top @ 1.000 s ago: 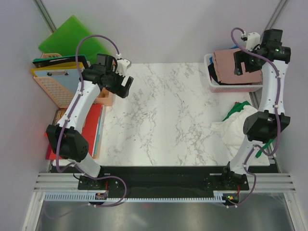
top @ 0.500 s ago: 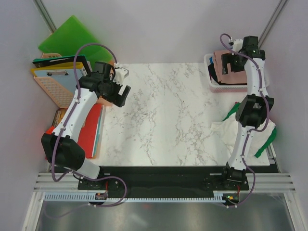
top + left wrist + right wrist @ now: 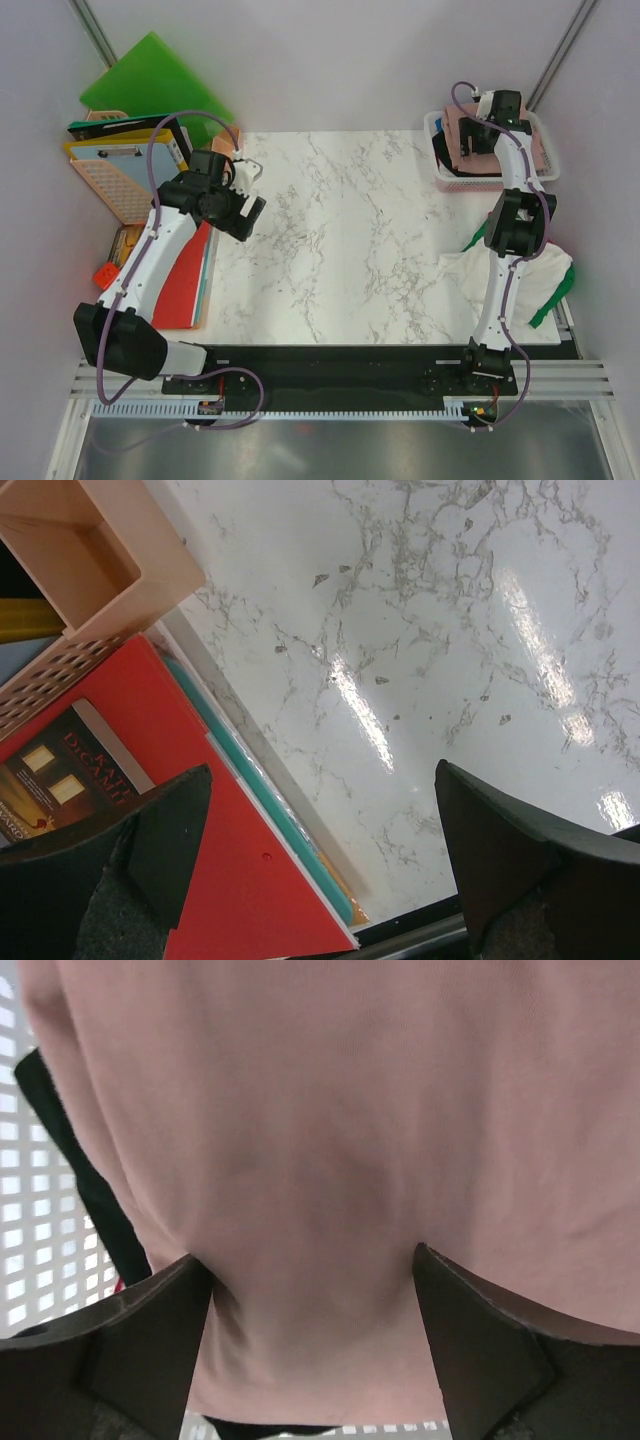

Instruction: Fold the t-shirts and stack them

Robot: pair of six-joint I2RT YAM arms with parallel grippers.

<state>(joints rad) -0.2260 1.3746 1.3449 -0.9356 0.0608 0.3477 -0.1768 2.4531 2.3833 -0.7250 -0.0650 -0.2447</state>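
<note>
STEP: we are reaching for the pink t-shirt [image 3: 330, 1110] in the white basket [image 3: 441, 181] | right gripper [image 3: 315, 1290]: fingers spread, touching cloth | left gripper [image 3: 322, 780]: fingers spread, empty | NEXT: we are judging that it needs a pinch on the cloth, then a lift.

The right gripper [image 3: 312, 1265] is moving left and down over the white basket [image 3: 440, 182]. Its wide-open fingers are now touching the pink t-shirt [image 3: 330, 1110]. The right arm is lowering. The left gripper [image 3: 246, 208] is sliding back toward the near side, and its arm's elbow is going back with it.
</note>
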